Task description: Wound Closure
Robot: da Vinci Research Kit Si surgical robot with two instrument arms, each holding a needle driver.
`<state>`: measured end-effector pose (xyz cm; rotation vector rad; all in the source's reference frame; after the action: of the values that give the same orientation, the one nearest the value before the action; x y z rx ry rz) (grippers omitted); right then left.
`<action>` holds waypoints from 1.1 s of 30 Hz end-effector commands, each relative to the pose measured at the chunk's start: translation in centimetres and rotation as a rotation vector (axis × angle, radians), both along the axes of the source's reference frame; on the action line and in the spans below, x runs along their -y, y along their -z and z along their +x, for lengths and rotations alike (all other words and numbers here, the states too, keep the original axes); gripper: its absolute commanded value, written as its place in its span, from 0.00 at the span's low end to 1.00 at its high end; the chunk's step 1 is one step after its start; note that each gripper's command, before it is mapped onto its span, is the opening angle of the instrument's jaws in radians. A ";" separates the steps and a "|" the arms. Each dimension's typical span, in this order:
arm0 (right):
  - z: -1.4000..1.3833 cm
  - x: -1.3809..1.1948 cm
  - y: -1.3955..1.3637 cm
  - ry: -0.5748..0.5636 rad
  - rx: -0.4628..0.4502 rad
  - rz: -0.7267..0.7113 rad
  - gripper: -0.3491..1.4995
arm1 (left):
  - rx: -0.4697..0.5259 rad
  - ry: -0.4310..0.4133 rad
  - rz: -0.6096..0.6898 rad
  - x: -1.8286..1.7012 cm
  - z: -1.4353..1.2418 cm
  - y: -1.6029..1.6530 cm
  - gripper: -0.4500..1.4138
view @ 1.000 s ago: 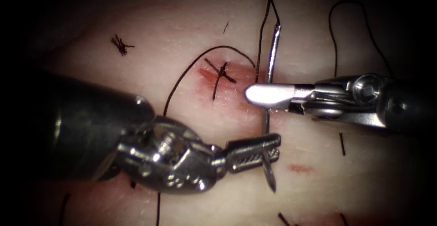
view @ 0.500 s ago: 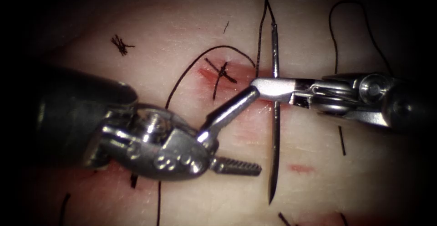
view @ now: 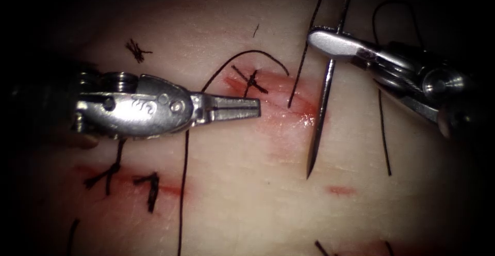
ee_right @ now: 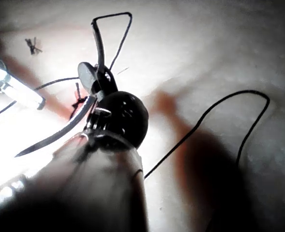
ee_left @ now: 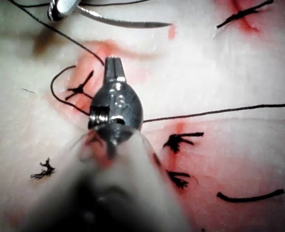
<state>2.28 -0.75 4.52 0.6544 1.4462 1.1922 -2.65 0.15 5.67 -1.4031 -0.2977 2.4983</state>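
Pale tissue (view: 242, 204) spreads under everything, its cut (view: 278, 98) a short reddened line with red fluid (view: 289, 122) smeared around it and further down the left side. Two steel tools lie over it. Largest is the left tool (view: 252, 108), lying level on the left of the cut with its jaws pressed together on nothing, tips just beside the knotted stitch (view: 251, 84). Well apart from it, the right tool (view: 330, 42) reaches in above and right of the cut, its jaws clamped on the needle (view: 322, 106) high on the curve, near the thread end. That needle hangs free of the tissue, its point aimed down, just right of the cut's right end. Dark thread (view: 304, 60) drops from the needle's top to the cut, and a long strand (view: 183, 184) runs down the tissue beneath the left tool.

From the left wrist, the closed left tool (ee_left: 114, 65) shows end-on, with two more stitches (ee_left: 181, 142) behind it and a loose cut end (ee_left: 251, 197). From the right wrist, the right tool (ee_right: 91, 79) grips the needle (ee_right: 60, 133), and a long thread loop (ee_right: 229, 116) lies across bare tissue.
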 end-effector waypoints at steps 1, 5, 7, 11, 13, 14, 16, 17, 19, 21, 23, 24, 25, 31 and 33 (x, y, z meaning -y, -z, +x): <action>0.09 -0.03 -0.03 0.004 0.009 -0.037 0.00 | -0.029 -0.017 0.014 0.00 -0.06 -0.11 0.00; 0.12 -0.05 0.02 0.018 0.013 -0.122 0.00 | -0.151 -0.088 0.046 0.04 -0.16 -0.39 0.00; 0.14 -0.05 0.04 0.019 0.016 -0.143 0.00 | -0.192 -0.108 0.048 0.07 -0.21 -0.49 0.00; 0.18 -0.03 0.05 0.022 0.015 -0.174 0.00 | -0.199 -0.111 0.050 0.00 -0.25 -0.58 0.00; 0.20 -0.02 0.05 0.025 0.022 -0.191 0.00 | -0.206 -0.110 0.052 -0.08 -0.27 -0.62 0.00; 0.21 -0.02 0.05 0.027 0.022 -0.197 0.00 | -0.209 -0.110 0.053 -0.12 -0.28 -0.65 0.00; 0.23 0.00 0.06 0.032 0.027 -0.213 0.00 | -0.241 -0.133 0.060 -0.24 -0.32 -0.79 0.00; 0.23 0.00 0.07 0.033 0.028 -0.219 0.00 | -0.246 -0.136 0.060 -0.24 -0.32 -0.82 0.00; 0.23 0.02 0.07 0.038 0.032 -0.230 0.00 | -0.253 -0.135 0.052 -0.25 -0.35 -0.92 0.00; 0.23 0.02 0.08 0.042 0.039 -0.246 0.00 | -0.266 -0.138 0.051 -0.24 -0.38 -0.97 0.00; 0.23 0.02 0.08 0.047 0.049 -0.273 0.00 | -0.281 -0.145 0.052 -0.21 -0.43 -1.03 0.00; 0.22 0.02 0.07 0.051 0.058 -0.295 0.00 | -0.287 -0.144 0.057 -0.20 -0.45 -1.07 0.00; 0.22 0.02 0.07 0.057 0.058 -0.314 0.00 | -0.305 -0.153 0.062 -0.21 -0.47 -1.10 0.00; 0.22 0.02 0.06 0.081 0.047 -0.365 0.00 | -0.400 -0.218 0.096 -0.12 -0.53 -1.17 0.00; 0.22 0.00 0.06 0.089 0.047 -0.394 0.00 | -0.417 -0.247 0.114 -0.08 -0.53 -1.18 0.00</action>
<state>2.42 -0.77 4.42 0.3862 1.5413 0.7815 -3.12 0.19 6.79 -0.7931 -0.5744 2.8500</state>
